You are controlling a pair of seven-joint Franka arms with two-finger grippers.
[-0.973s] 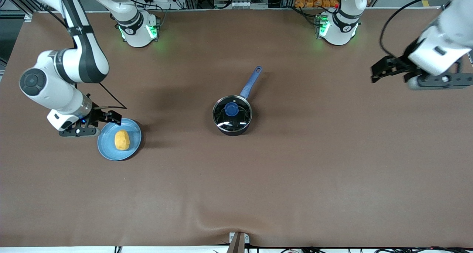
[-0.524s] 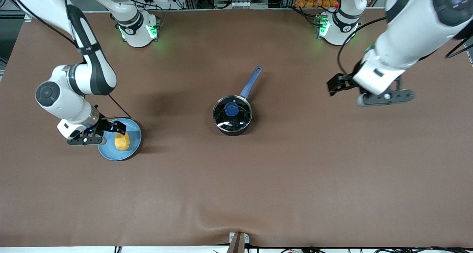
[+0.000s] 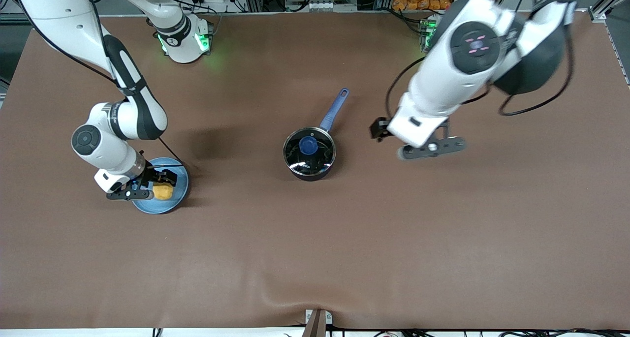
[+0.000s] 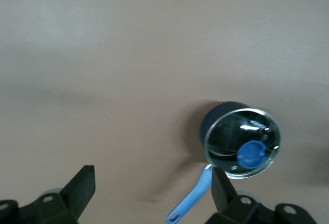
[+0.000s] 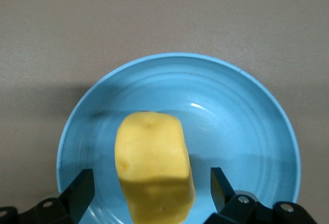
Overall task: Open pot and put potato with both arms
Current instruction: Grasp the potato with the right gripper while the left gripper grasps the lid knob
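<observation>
Front view: brown table point(image 3: 315, 258); left hand point(image 3: 380, 130), right hand point(image 3: 160, 178) open, empty

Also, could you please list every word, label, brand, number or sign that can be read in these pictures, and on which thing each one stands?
No text can be read.
Glass lid of the pot: small white print near the rim, too blurred to read.
Left arm joint cap: pink marks, not legible as characters.
Arm bases: a small dark mark, too small to read.
Potato, plate, table: no text.
</observation>
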